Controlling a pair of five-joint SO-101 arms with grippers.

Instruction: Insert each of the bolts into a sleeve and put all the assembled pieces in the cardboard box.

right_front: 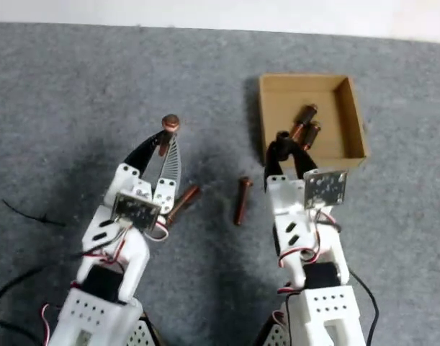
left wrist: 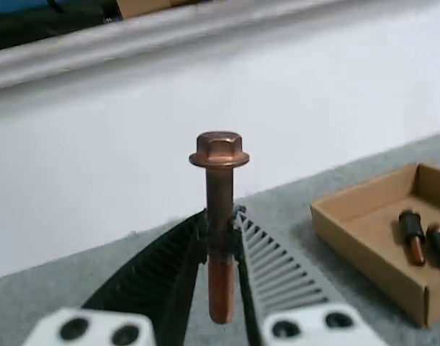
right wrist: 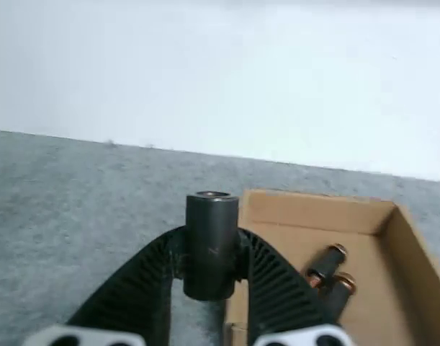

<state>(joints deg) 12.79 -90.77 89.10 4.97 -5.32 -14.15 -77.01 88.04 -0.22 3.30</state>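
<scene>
Left claw is clamped tight on the shank of a copper-coloured flanged hex bolt, which stands upright with its head on top. Right claw is pinched around a short dark metal cylinder sleeve, bore facing up. It sits at the near edge of the shallow brown cardboard box.

So I've got both halves in hand, and I read this as the mating step. Two assembled pieces already lie side by side in the box. Two loose copper bolts are on the grey carpeted counter: one between the arms, the other right beside my left arm.

Next I need to bring bolt and sleeve together. The bolt is head-up and the sleeve's opening is up too, so I reckon neither of them has to tip over for the shank tip to meet the bore. I expect a snug fit — the axes must line up before I push. After that the piece goes into the box, which is just beyond the right claw.
</scene>
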